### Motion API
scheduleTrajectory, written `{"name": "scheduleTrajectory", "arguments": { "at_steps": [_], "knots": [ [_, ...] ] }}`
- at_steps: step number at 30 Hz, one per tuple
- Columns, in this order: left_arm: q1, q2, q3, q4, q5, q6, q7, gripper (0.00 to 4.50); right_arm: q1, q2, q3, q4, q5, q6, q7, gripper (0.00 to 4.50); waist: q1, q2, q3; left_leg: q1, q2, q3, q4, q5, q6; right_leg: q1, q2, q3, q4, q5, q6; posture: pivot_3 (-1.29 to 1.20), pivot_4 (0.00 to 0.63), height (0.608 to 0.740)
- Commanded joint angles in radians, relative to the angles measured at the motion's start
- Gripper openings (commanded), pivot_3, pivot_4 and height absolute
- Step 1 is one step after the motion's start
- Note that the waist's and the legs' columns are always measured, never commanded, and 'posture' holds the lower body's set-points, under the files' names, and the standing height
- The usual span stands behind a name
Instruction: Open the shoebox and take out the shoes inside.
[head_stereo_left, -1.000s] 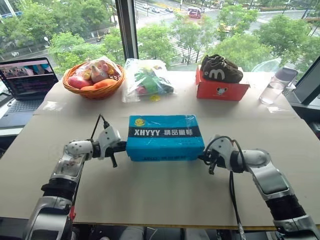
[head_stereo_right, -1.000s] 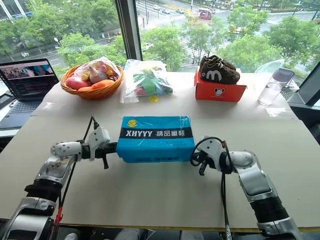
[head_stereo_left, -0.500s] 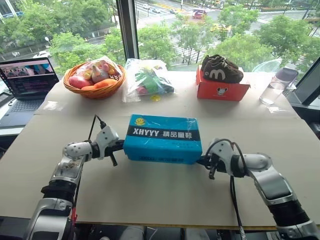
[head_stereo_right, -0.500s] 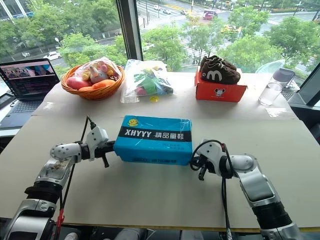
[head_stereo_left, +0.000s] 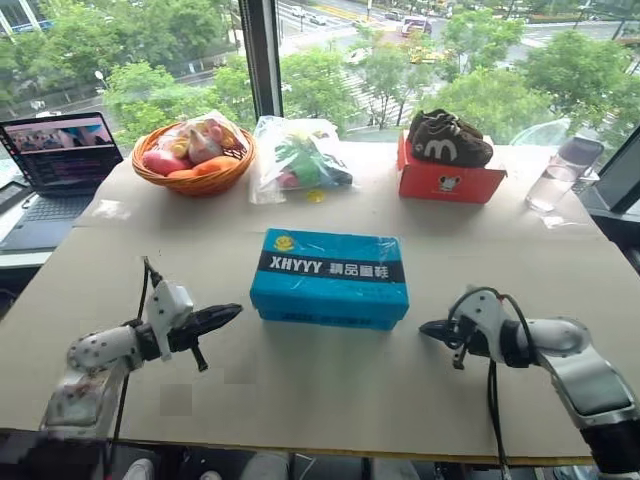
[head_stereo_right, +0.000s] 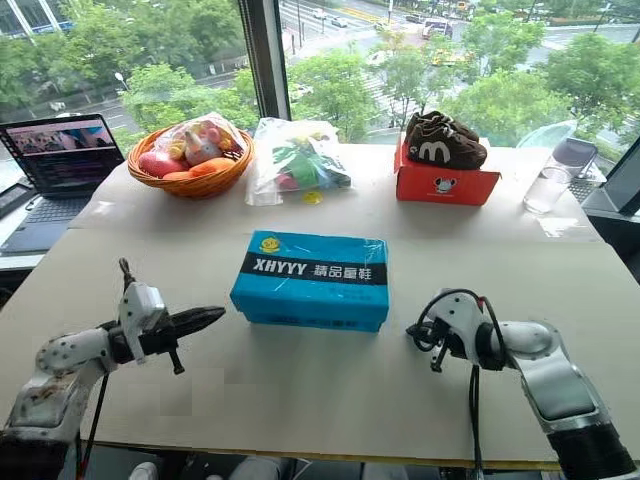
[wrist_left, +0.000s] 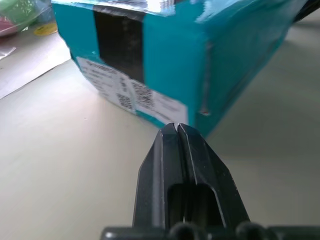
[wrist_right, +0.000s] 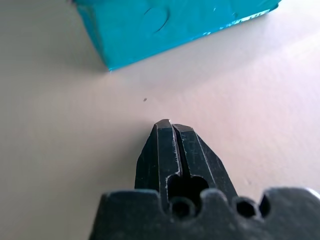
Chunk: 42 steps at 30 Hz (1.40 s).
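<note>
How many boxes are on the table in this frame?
2. The closed blue shoebox lies at the near centre of the table, between the two arms. A smaller red-orange box sits at the far right, with dark brown shoes on top.

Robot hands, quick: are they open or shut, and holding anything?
Left gripper: shut, empty, off the shoebox.
Right gripper: shut, empty, off the shoebox.
</note>
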<state>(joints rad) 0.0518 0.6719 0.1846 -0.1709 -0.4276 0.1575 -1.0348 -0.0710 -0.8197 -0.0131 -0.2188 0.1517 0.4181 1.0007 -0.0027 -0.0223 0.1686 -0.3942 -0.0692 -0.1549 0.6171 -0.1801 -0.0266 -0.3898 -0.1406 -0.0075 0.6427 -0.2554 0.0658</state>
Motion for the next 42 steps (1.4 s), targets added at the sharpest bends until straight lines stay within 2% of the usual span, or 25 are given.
{"name": "scheduleTrajectory", "arguments": {
  "at_steps": [1, 4, 7, 12, 16, 18, 19, 23, 32, 42],
  "knots": [
    [0.138, -0.024, 0.014, -0.199, -0.059, 0.031, 0.035, 0.06, 0.133, -0.07, -0.042, -0.127, 0.073, 0.069, 0.068, 0.0, 0.006, 0.0, 0.0, 0.0, 0.0, 0.0, 0.0, 0.0, 0.0, 0.0, 0.0, 0.0, -0.001, 0.0, 0.0, 0.0, 0.15, 0.74],
    [0.23, -0.038, 0.005, -0.266, -0.058, 0.018, 0.043, 0.06, 0.213, -0.103, -0.065, -0.212, 0.126, 0.106, 0.081, 0.0, 0.016, -0.001, 0.0, -0.001, 0.004, 0.001, 0.0, -0.001, 0.001, 0.001, 0.0, 0.0, -0.002, -0.001, -0.001, 0.0, 0.15, 0.74],
    [0.379, -0.043, 0.055, -0.32, -0.067, -0.021, 0.023, 0.06, 0.26, -0.041, -0.081, -0.36, 0.206, 0.185, 0.004, 0.0, 0.014, -0.001, 0.0, -0.001, 0.008, 0.003, 0.0, -0.001, 0.001, 0.001, 0.001, 0.0, -0.002, -0.002, -0.002, 0.0, 0.15, 0.74],
    [0.435, -0.026, 0.133, -0.357, -0.095, -0.028, 0.028, 0.06, 0.19, 0.121, -0.005, -0.447, 0.225, 0.288, -0.174, 0.0, 0.01, -0.001, 0.001, -0.001, 0.015, 0.008, 0.0, -0.005, -0.005, 0.0, 0.006, 0.002, -0.001, -0.007, -0.012, 0.0, 0.15, 0.74],
    [0.485, -0.073, 0.165, -0.467, -0.143, -0.032, 0.076, 0.06, 0.101, 0.258, 0.061, -0.432, 0.22, 0.342, -0.311, 0.0, 0.01, -0.002, 0.0, -0.001, 0.017, 0.012, 0.0, -0.007, -0.008, 0.001, 0.007, 0.004, -0.002, -0.007, -0.012, 0.0, 0.15, 0.74],
    [0.513, -0.091, 0.15, -0.483, -0.123, -0.052, 0.08, 0.06, 0.085, 0.292, 0.083, -0.425, 0.213, 0.349, -0.343, 0.0, 0.011, -0.002, 0.0, -0.002, 0.016, 0.012, 0.0, -0.005, -0.004, 0.0, 0.007, 0.007, -0.002, -0.007, -0.011, 0.0, 0.15, 0.74],
    [0.523, -0.097, 0.136, -0.483, -0.104, -0.066, 0.078, 0.06, 0.082, 0.302, 0.093, -0.417, 0.207, 0.349, -0.356, 0.0, 0.013, -0.002, 0.0, -0.003, 0.015, 0.013, 0.0, -0.003, -0.001, -0.001, 0.007, 0.007, -0.002, -0.004, -0.006, 0.0, 0.15, 0.74],
    [0.517, -0.114, 0.091, -0.495, -0.097, -0.063, 0.103, 0.06, 0.085, 0.325, 0.105, -0.386, 0.198, 0.338, -0.398, 0.0, 0.015, -0.002, 0.0, -0.008, 0.013, 0.014, 0.0, -0.003, -0.001, -0.008, 0.009, 0.007, -0.003, -0.003, -0.006, 0.0, 0.15, 0.74],
    [0.444, -0.105, 0.032, -0.537, -0.091, -0.02, 0.183, 0.06, 0.007, 0.354, 0.097, -0.329, 0.157, 0.292, -0.475, 0.0, 0.008, -0.002, 0.0, -0.005, 0.015, 0.018, 0.0, -0.003, -0.001, -0.007, 0.011, 0.01, 0.0, -0.003, -0.007, 0.0, 0.15, 0.74],
    [0.408, -0.099, 0.008, -0.56, -0.108, 0.035, 0.226, 0.06, 0.008, 0.453, 0.068, -0.356, 0.216, 0.301, -0.531, 0.0, 0.003, -0.002, 0.0, -0.006, 0.015, 0.021, 0.0, -0.003, -0.001, -0.012, 0.012, 0.013, 0.001, -0.002, -0.006, 0.0, 0.15, 0.74]
  ]
}}
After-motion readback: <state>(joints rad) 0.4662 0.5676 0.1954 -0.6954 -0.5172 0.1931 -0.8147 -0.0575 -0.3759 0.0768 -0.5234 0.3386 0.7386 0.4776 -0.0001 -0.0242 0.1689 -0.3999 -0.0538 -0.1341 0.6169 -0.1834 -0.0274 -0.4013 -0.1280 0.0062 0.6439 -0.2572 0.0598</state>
